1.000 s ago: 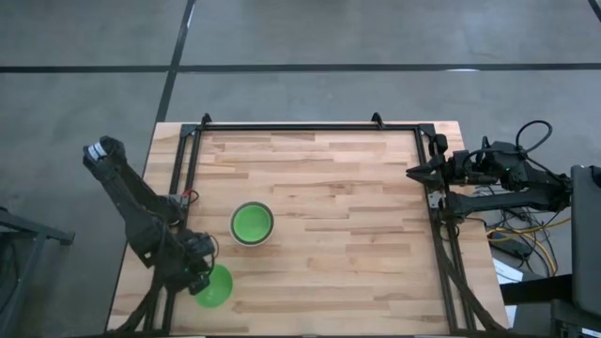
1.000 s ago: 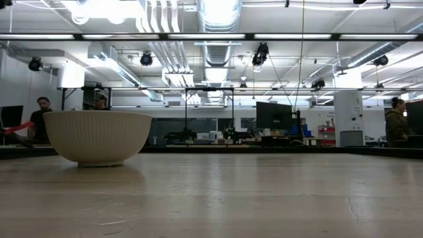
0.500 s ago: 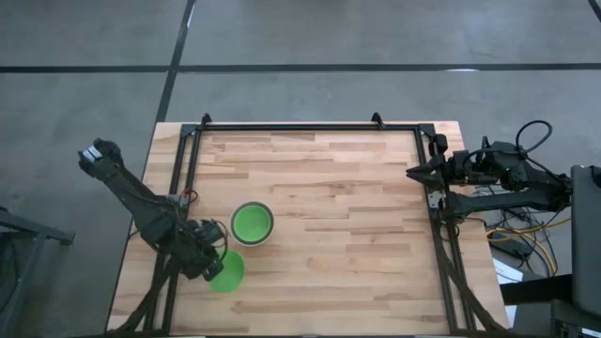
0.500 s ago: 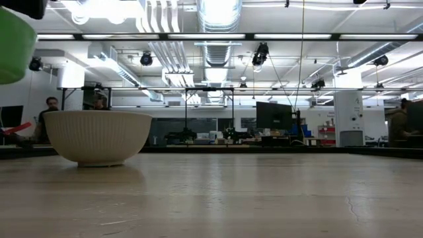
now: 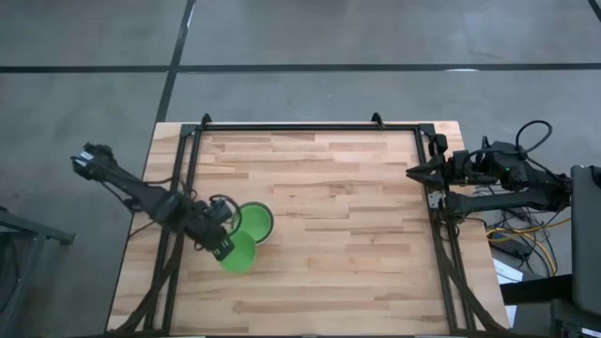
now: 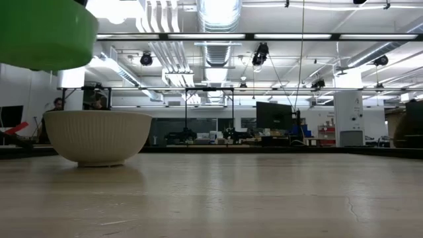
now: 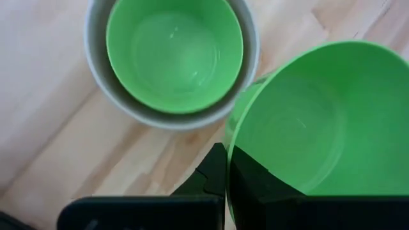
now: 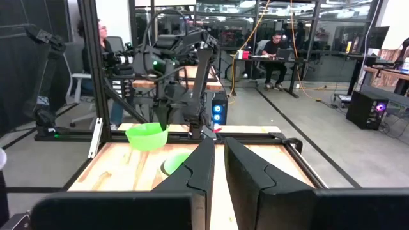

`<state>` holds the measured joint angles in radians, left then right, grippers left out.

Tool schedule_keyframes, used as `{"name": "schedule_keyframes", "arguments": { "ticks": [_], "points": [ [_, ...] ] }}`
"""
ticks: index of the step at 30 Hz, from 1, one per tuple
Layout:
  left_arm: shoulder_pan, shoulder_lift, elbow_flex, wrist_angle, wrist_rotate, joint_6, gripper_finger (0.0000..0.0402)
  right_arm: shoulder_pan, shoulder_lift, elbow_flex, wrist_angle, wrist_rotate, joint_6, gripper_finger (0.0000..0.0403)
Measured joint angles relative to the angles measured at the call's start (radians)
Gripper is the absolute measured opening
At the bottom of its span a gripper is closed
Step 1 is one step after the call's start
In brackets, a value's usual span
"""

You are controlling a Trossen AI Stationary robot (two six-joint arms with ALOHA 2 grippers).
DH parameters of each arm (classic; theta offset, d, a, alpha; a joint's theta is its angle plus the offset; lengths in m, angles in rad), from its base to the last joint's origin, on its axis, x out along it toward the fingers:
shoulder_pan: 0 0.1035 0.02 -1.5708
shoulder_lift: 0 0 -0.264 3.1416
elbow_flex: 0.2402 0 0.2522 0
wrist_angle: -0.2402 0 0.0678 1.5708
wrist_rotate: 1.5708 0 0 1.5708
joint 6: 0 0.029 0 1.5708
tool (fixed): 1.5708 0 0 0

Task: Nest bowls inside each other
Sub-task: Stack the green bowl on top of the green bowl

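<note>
One green bowl (image 5: 238, 253) is pinched by its rim between the closed fingers (image 7: 214, 176) of the left gripper (image 5: 222, 246), held clear above the desk (image 5: 357, 235) just beside the grey-white bowl (image 5: 252, 223), which rests on the desk with another green bowl nested (image 7: 174, 54) inside. The right gripper (image 5: 413, 172) waits at the desk's right edge with its fingers nearly together and nothing between them.

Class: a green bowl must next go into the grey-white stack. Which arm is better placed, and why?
The left. Its gripper already grips the green bowl by the rim, raised beside the grey-white bowl. The right gripper waits at the table's far edge.
</note>
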<state>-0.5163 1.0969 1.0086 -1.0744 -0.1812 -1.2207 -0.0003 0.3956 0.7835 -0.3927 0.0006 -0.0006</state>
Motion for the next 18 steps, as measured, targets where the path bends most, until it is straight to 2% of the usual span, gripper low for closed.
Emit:
{"name": "schedule_keyframes", "arguments": {
  "ticks": [5, 18],
  "points": [
    [0.074, 0.002, 0.004, 0.002, 0.028, 0.034, 0.0005, 0.0, 0.0, 0.0, 0.0, 0.0, 0.0, 0.0034],
    [0.239, 0.01, 0.003, 0.046, 0.04, -0.072, 0.0005, 0.0, 0.0, 0.0, 0.0, 0.0, 0.0, 0.0034]
  ]
}}
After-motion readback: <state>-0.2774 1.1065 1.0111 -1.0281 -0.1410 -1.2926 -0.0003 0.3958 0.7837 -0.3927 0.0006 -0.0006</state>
